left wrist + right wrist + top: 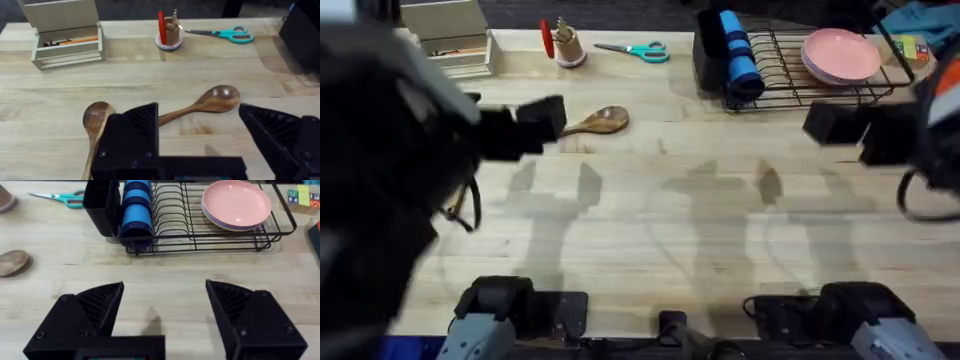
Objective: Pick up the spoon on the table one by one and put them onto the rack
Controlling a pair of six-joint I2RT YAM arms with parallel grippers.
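**Two wooden spoons lie under the open left gripper; the rack waits beyond the right**

The left gripper [200,142] hangs over the table [210,65] with its black fingers spread wide and nothing between them. Just past the fingertips lie both spoons, brown, smooth and faintly glossy. One spoon [215,99] lies flat, its oval bowl on the far side of the gap and its slim handle running back behind one finger. The other spoon [96,116] sits outside that same finger, its rounded bowl beside the finger's tip and its handle passing down along it. The two handles seem to meet or cross, but the finger hides the spot. The tabletop is pale butcher-block with long plank grain.

The right gripper [165,310] is likewise wide open and empty, its black ribbed fingers above bare wood. Beyond their tips stands the rack [200,235], thin black wire with upright slots, a tall black utensil cup [100,205] at one end. A blue ribbed cylinder [136,207] lies next to the cup, and stacked pink plates [235,205] rest at the other end.
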